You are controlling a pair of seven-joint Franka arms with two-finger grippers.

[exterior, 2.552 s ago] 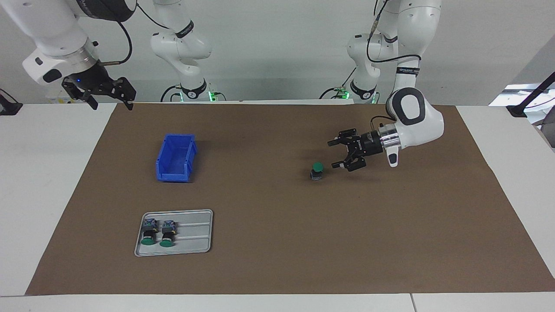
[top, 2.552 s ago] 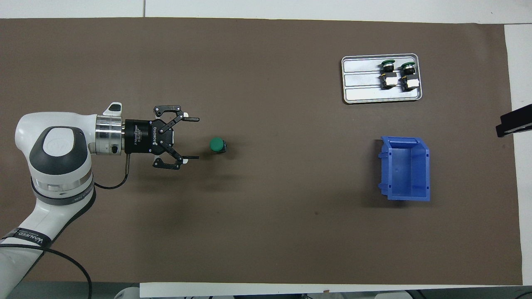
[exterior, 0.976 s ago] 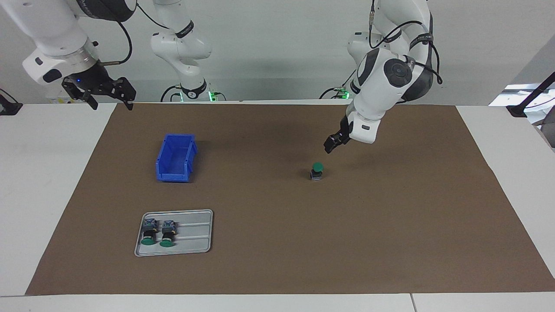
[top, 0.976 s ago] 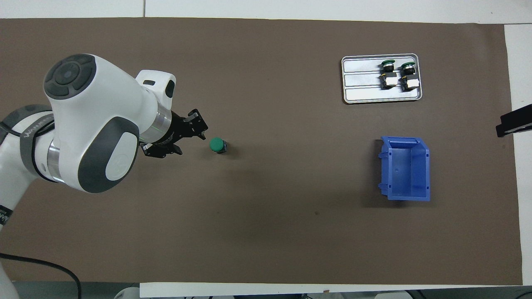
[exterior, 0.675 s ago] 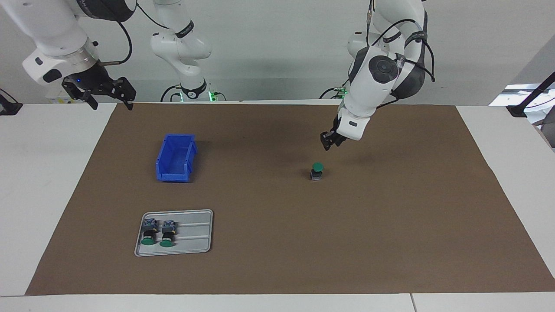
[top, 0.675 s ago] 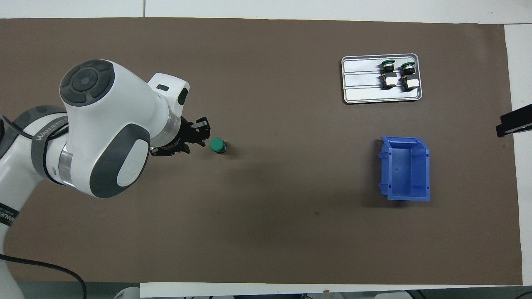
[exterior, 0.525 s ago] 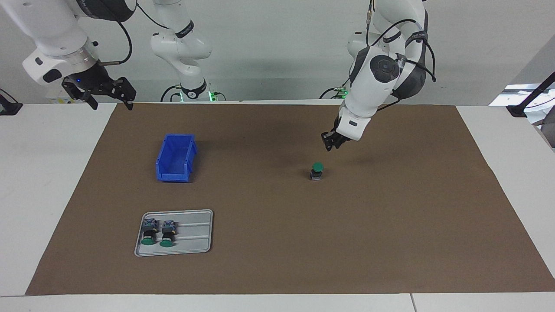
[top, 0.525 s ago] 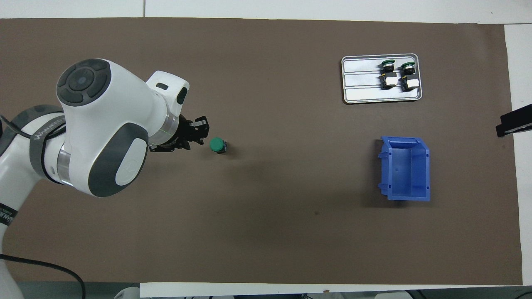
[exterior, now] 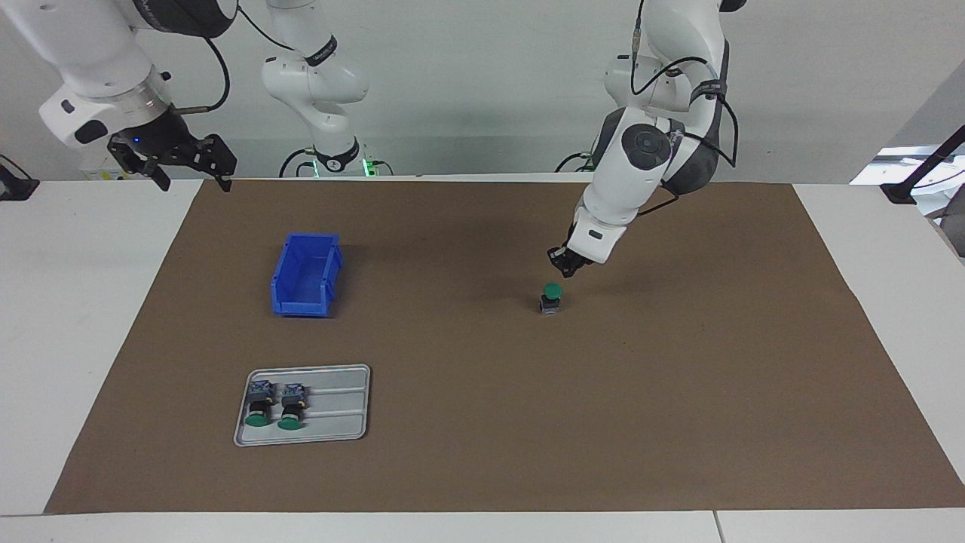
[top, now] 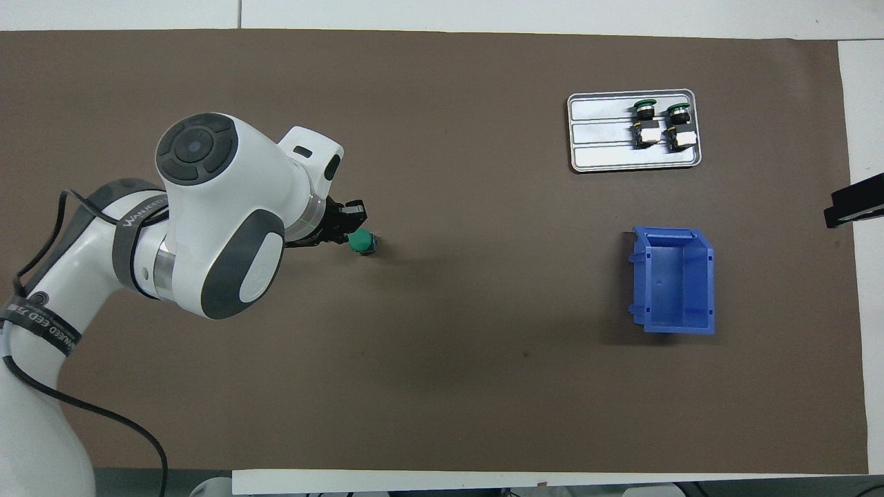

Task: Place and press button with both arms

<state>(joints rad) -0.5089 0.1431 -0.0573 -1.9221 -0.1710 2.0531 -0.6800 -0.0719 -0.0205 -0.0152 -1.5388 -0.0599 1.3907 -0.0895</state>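
The button (exterior: 552, 296) stands upright on the brown mat, green cap up, toward the left arm's end of the table; it also shows in the overhead view (top: 361, 241). My left gripper (exterior: 562, 265) points down with its fingertips together, shut on nothing. It hangs just above the button's cap, slightly off toward the left arm's end of the table, with a small gap between them. In the overhead view the left gripper (top: 350, 228) overlaps the cap's edge. My right gripper (exterior: 194, 181) waits open in the air over the mat's corner at the right arm's end.
A grey tray (exterior: 339, 407) (top: 601, 138) holds two more green-capped buttons (exterior: 258, 407) (exterior: 290, 407) lying on their sides. A blue bin (exterior: 305, 275) (top: 673, 279) stands nearer to the robots than the tray. A black bracket (top: 853, 206) sits on the white table edge.
The left arm swung upright, closed its fingers and brought the gripper down and over toward the button's cap. The button and the right arm have not moved.
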